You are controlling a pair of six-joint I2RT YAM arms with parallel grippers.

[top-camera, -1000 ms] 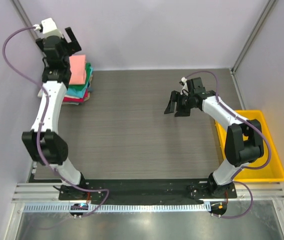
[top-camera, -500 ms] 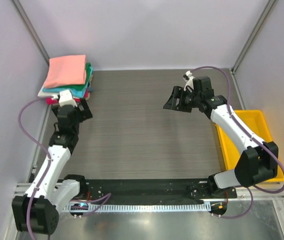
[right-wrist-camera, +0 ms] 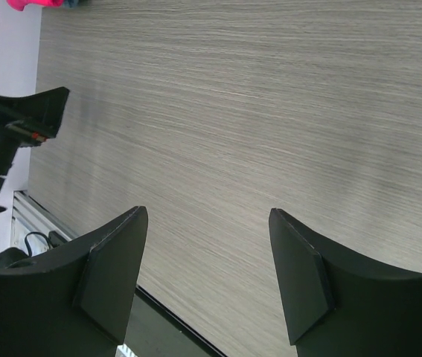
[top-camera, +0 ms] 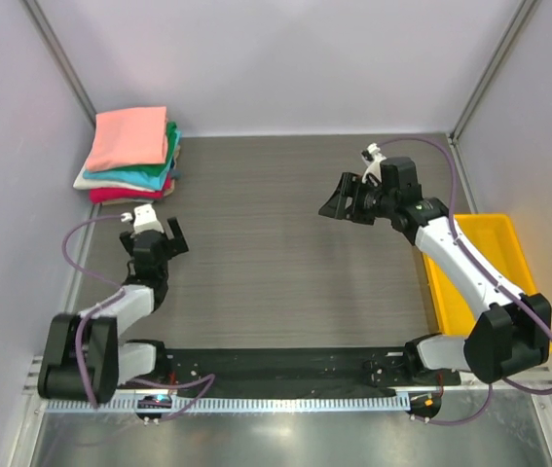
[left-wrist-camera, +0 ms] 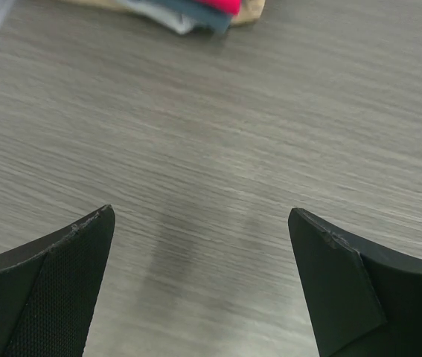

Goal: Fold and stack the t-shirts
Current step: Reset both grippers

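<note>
A stack of folded t-shirts (top-camera: 129, 156) sits at the table's far left corner, salmon-pink on top, then green, teal, cream and red-pink layers. Its near edge shows at the top of the left wrist view (left-wrist-camera: 196, 11). My left gripper (top-camera: 159, 238) is open and empty, low over the table in front of the stack (left-wrist-camera: 199, 223). My right gripper (top-camera: 344, 204) is open and empty above the table's right middle (right-wrist-camera: 207, 223).
A yellow plastic bin (top-camera: 495, 292) stands at the right edge of the table, behind the right arm. Walls close in the left, back and right sides. A black base rail (top-camera: 276, 365) runs along the near edge.
My left arm has drawn back from the stack toward its base and now sits folded low near the front left. My right gripper has risen slightly and stays open.
</note>
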